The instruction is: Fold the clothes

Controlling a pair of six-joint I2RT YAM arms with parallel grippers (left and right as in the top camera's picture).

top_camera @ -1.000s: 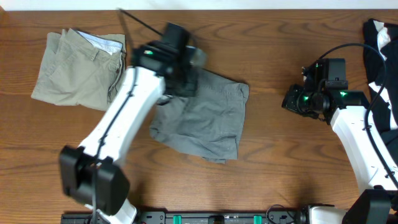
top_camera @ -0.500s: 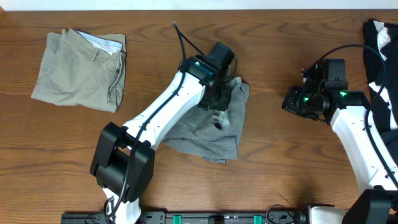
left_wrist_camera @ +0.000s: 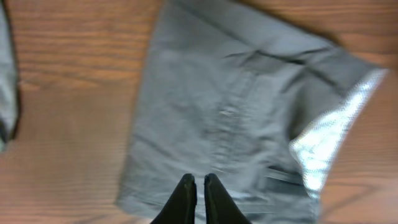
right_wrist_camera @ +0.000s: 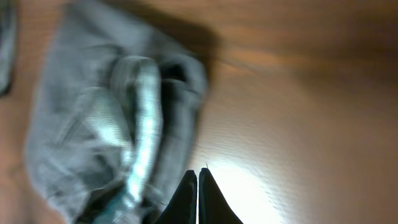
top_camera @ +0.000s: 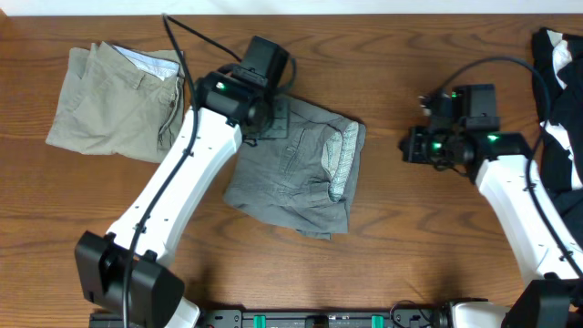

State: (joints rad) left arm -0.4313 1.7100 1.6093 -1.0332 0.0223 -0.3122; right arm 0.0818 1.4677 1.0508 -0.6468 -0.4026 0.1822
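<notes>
Grey shorts [top_camera: 291,173] sit dead centre on the table [top_camera: 419,237], lying roughly flat with a strip of pale speckled lining [top_camera: 342,164] turned out along their 3 o'clock edge. At 6 o'clock there's bare wood all the way to the near edge. At 3 o'clock a clear band of wood runs from the hem across to the right arm. At 12 o'clock there's a broad strip of wood before the far edge.

The left gripper [left_wrist_camera: 198,178] hangs over the shorts' 11 o'clock corner. In the left wrist view its fingers are pressed almost together with only a slit between them, and no cloth is caught there that I can see. The right gripper [right_wrist_camera: 198,173] sits out at 3 o'clock, apart from the fabric. Its tips are closed against each other over bare wood, and the lined edge shows just beside them in the right wrist view.

Further out, the khaki shorts [top_camera: 114,100] lie at 10 o'clock, clear of the grey pair, with the left arm running between the two. The black-and-white garment [top_camera: 556,82] hugs the table's 3 o'clock edge behind the right arm.

Half a second back the left arm was stretched right across the shorts, working near that 3 o'clock edge. It has now pulled away to the 11 o'clock corner, and the lining that was out of sight a second ago is showing. The right gripper has nudged slightly closer to the shorts.
</notes>
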